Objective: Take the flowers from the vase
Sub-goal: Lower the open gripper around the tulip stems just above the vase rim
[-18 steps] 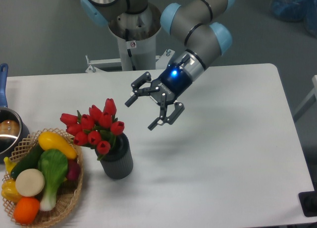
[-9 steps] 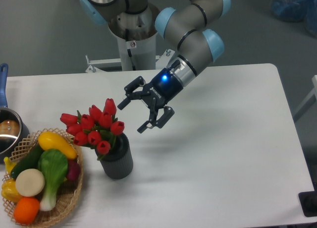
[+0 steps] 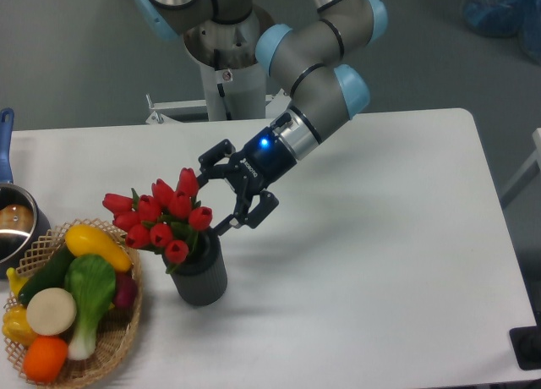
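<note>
A bunch of red tulip flowers [image 3: 163, 216] with green leaves stands in a small dark grey ribbed vase [image 3: 201, 275] on the white table, left of centre. My gripper [image 3: 210, 199] comes in from the upper right, its fingers spread open. One fingertip [image 3: 203, 164] is by the topmost bud, the other [image 3: 221, 230] by the vase mouth on the right. Nothing is held between them.
A wicker basket [image 3: 118, 342] of colourful toy vegetables sits at the front left, close beside the vase. A metal pot [image 3: 15, 224] with a blue handle is at the left edge. The robot base [image 3: 224, 63] stands behind the table.
The gripper has moved left and slightly down, from open table space to right beside the flowers. It stays open. Flowers and vase have not moved.
</note>
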Motion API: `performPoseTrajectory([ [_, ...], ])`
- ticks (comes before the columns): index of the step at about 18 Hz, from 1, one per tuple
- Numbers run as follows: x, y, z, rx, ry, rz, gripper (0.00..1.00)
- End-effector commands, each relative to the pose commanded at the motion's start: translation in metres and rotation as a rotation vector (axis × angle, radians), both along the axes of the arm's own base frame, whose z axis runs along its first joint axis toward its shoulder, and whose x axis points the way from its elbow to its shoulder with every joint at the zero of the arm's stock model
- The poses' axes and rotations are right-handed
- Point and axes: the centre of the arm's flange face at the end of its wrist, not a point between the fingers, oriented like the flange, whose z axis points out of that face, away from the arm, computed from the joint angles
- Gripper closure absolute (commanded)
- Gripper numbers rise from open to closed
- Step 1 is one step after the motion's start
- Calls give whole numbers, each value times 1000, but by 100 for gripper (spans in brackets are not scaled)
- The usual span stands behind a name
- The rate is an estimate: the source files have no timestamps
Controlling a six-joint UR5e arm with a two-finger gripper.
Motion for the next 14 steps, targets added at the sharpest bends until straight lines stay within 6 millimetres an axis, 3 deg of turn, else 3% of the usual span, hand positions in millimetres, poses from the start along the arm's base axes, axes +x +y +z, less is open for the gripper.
performPoseTrajectory([
  [9, 5, 17, 2, 5, -3, -31, 0],
  [14, 7, 26, -7, -2, -15, -48, 0],
])
